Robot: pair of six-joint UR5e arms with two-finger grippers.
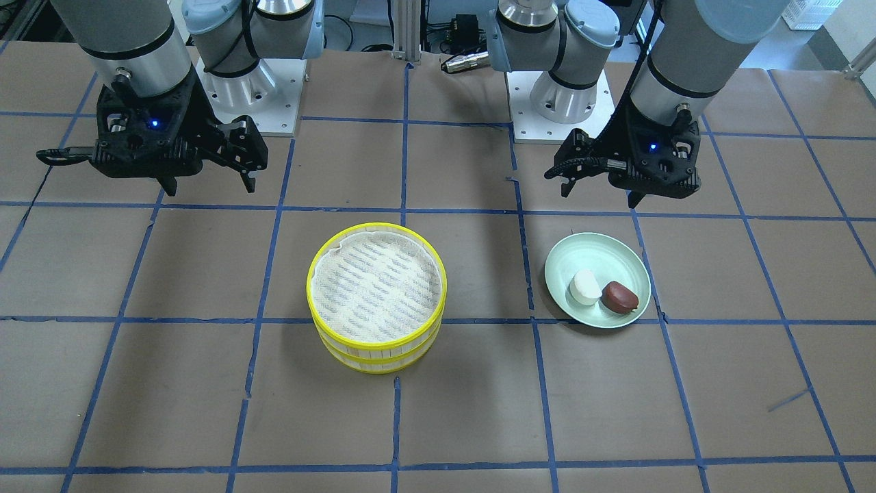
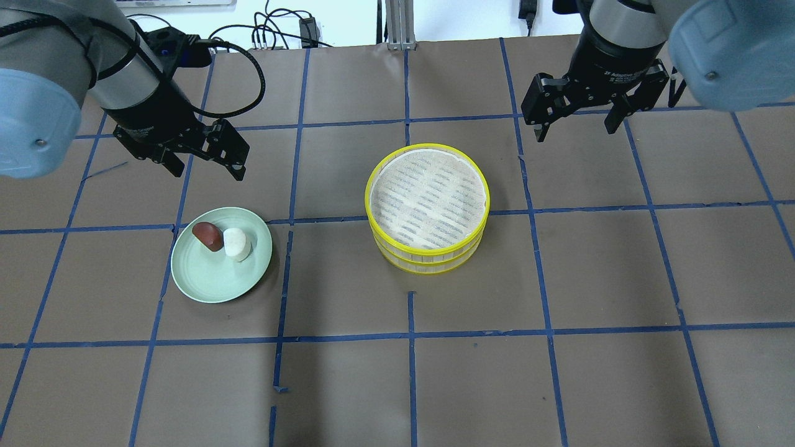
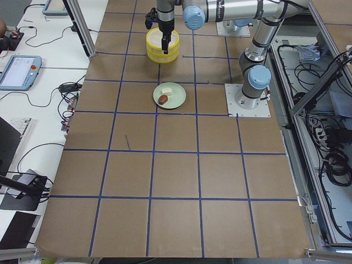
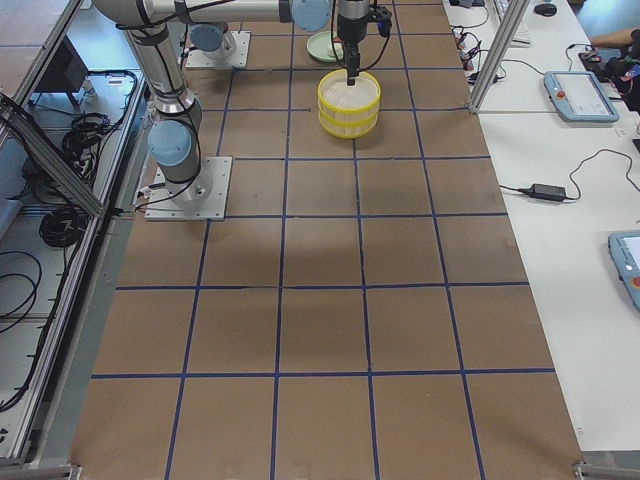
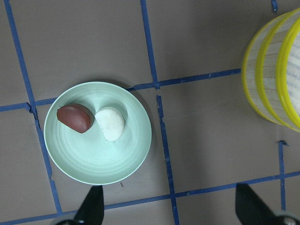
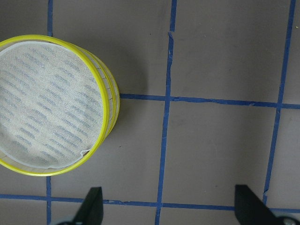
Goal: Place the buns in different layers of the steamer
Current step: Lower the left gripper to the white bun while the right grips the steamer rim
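The steamer (image 2: 428, 261) stands mid-table with its two yellow-rimmed layers stacked. The top layer's white liner (image 2: 427, 197) is bare; the lower layer's inside is hidden. The white bun (image 2: 236, 243) and the reddish-brown bun (image 2: 208, 236) lie side by side, touching, on a pale green plate (image 2: 211, 282). My left gripper (image 2: 208, 169) hovers open and empty just behind the plate. Its wrist view shows both buns, the white bun (image 5: 110, 123) and the brown bun (image 5: 75, 117). My right gripper (image 2: 576, 129) hovers open and empty behind and to the right of the steamer (image 6: 108, 93).
The table is brown paper with a grid of blue tape lines (image 2: 410, 335). Both arm bases (image 1: 558, 103) stand at the robot's edge of the table. Bare table lies between plate and steamer and in front of both.
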